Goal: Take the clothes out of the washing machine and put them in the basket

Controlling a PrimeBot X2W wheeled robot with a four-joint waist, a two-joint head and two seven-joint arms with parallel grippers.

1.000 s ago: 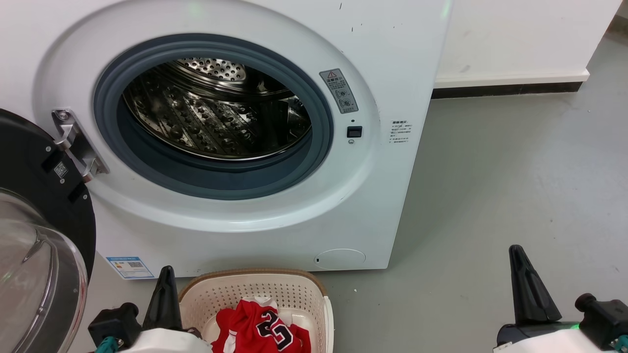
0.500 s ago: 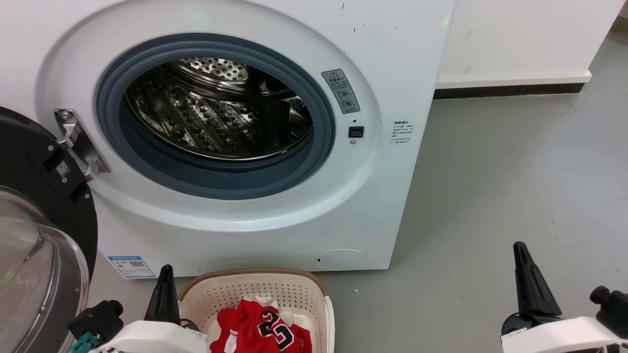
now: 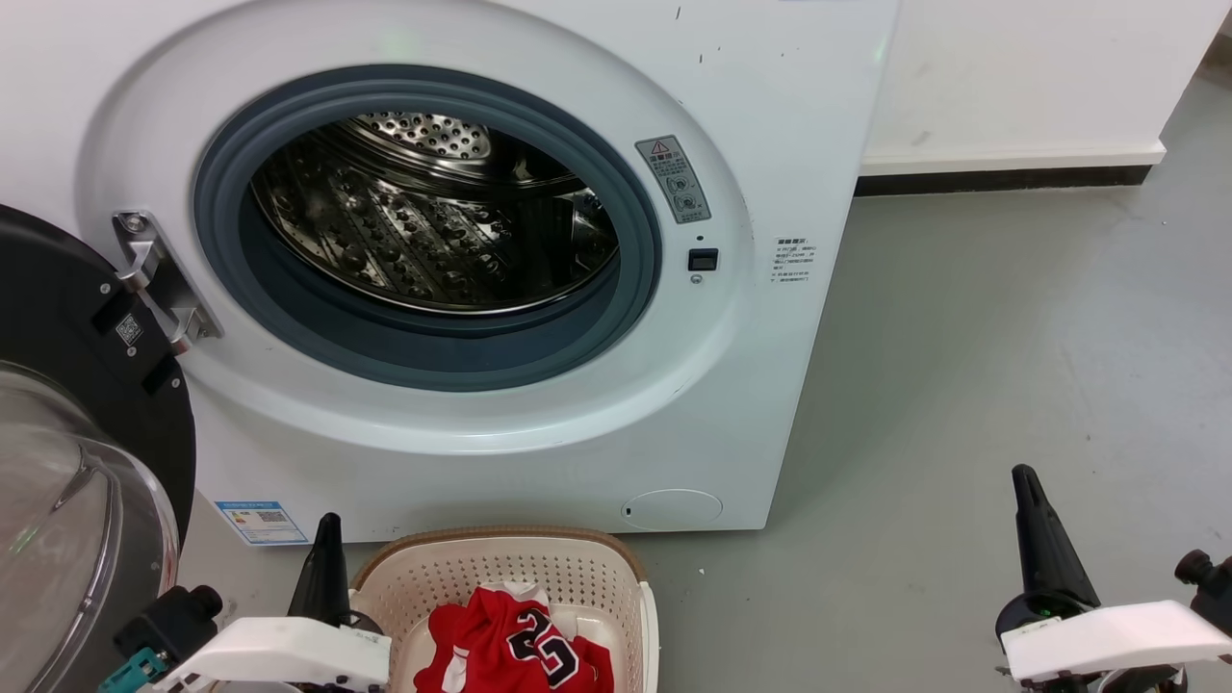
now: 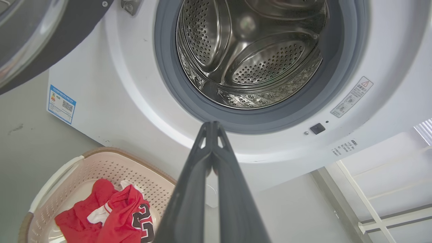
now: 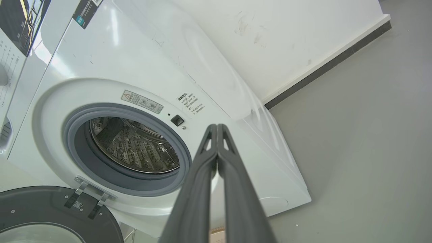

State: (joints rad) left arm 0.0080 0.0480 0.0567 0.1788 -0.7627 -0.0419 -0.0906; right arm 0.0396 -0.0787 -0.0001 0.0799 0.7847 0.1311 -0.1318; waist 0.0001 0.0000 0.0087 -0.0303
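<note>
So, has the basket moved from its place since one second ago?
No. The basket keeps its place before the washing machine, just below and left of its round cap; the jersey still lies inside.

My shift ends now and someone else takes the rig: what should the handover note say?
Left hand: shut, empty, beside the cream perforated plastic basket.
Right hand: shut, empty, above grey floor.
Plain red garment and red-and-white number 23 jersey lie in the basket, before the white front-loading washing machine.
Its steel drum shows no clothes; door open.
Done: unloading.
Left: check drum's hidden front bottom.
</note>
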